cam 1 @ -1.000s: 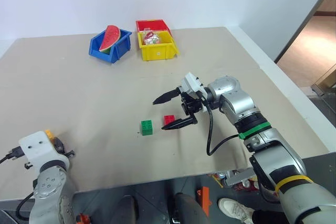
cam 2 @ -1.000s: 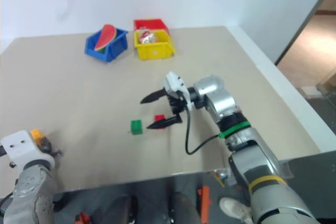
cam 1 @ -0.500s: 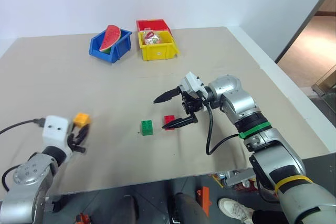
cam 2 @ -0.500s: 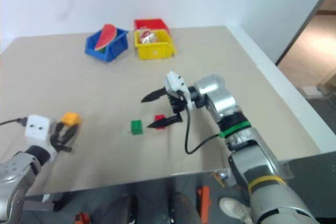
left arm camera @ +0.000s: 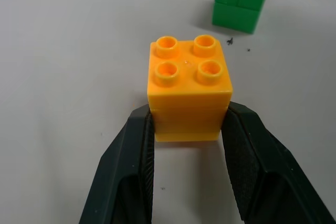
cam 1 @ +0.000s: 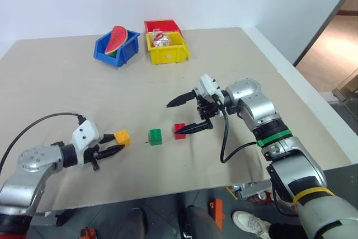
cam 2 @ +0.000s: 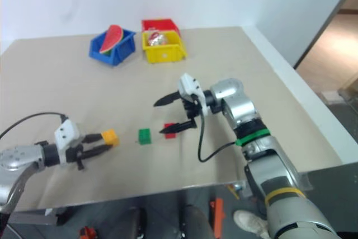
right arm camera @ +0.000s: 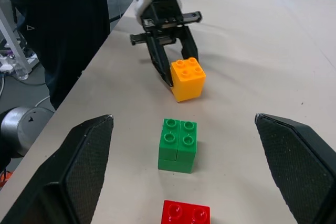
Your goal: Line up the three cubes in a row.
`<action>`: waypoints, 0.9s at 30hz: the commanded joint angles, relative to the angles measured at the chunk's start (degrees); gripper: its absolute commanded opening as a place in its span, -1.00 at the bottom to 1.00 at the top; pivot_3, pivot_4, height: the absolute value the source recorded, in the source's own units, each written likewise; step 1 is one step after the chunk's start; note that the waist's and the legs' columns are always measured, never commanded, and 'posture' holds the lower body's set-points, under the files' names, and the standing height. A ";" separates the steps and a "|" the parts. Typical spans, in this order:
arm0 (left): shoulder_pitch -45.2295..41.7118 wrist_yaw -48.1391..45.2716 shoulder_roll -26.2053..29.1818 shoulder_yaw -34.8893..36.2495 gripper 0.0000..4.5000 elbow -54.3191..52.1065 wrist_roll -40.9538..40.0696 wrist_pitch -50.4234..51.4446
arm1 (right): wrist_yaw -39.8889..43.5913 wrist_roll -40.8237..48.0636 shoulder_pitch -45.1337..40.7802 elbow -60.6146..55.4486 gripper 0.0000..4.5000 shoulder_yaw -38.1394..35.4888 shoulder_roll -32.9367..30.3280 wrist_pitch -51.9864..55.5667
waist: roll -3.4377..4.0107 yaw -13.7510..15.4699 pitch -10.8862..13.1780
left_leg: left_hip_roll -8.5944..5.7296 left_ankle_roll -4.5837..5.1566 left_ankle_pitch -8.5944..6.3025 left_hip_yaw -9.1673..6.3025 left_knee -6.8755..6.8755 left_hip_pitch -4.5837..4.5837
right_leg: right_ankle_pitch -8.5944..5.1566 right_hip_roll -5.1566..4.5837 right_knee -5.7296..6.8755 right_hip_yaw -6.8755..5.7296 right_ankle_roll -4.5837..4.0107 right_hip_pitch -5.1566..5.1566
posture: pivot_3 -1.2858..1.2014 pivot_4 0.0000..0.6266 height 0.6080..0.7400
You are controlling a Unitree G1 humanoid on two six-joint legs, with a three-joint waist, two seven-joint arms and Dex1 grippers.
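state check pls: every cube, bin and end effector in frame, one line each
yellow-orange cube: upright, studs up, clamped in the left end effector, left of the green cube.
green cube: upright on the table, free.
red cube: on the table, free, right of the green cube.
left end effector: shut on the yellow-orange cube.
right end effector: open, holding nothing, by the red cube.
blue bin: holds a watermelon slice.
yellow bin: holds something, unclear what.
red bin: contents hidden.

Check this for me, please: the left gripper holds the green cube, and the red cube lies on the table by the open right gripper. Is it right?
Not quite. The left gripper holds the yellow-orange cube, not the green one; the left wrist view shows its fingers clamped on it. The green cube stands free on the table. The rest is right: the red cube lies by the open right gripper.
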 commanded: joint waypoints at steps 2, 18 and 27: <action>-3.93 -5.58 1.41 -2.90 -0.44 2.37 -0.10 -2.42 | 1.43 0.33 -0.44 -2.23 1.00 -2.95 0.11 1.53 | 0.00 0.01 0.00 | -0.01 0.00 0.00 0.01 0.00 -0.02 | 0.09 -0.01 -0.01 0.02 0.20 0.00 | 0.03 -0.52 1.00; -8.90 -11.10 2.03 -7.00 -0.44 9.53 2.67 -7.72 | 0.49 -1.50 0.33 -2.82 1.00 -4.44 -0.10 1.99 | 0.00 -0.04 0.00 | 0.00 0.00 -0.03 0.01 0.00 0.00 | 0.09 0.02 0.04 0.05 0.31 0.00 | 0.03 -0.52 1.00; -7.66 -11.73 3.69 -5.62 -0.44 8.10 0.84 -6.79 | 0.85 -1.82 1.00 -3.63 1.00 -4.53 -0.78 2.12 | 0.01 -0.18 0.00 | 0.07 0.00 -0.03 0.00 -0.02 0.03 | 0.08 0.11 0.05 0.05 0.29 -0.01 | 0.03 -0.52 1.00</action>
